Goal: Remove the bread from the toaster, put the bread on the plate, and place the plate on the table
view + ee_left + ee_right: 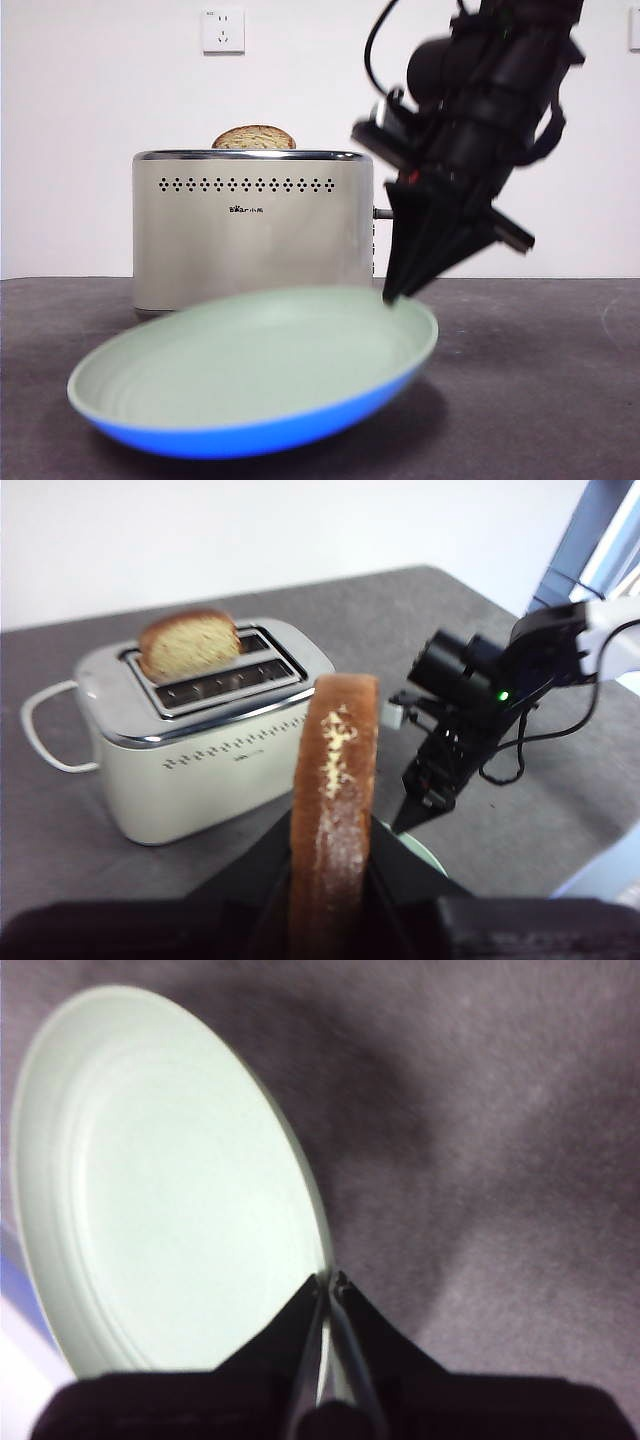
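The right gripper (pixel 392 297) was closed tight on the right rim of the plate (pixel 250 370), and the plate was held tilted above the table (pixel 540 380), in front of the toaster (pixel 250 230). The right arm was slanted down from the upper right. The left gripper (pixel 330 880) was clamped on the bread (pixel 335 810), which was held on edge, up in the air, nearer than the toaster. A darker slice (pixel 254 138) was seen sticking out of a toaster slot.
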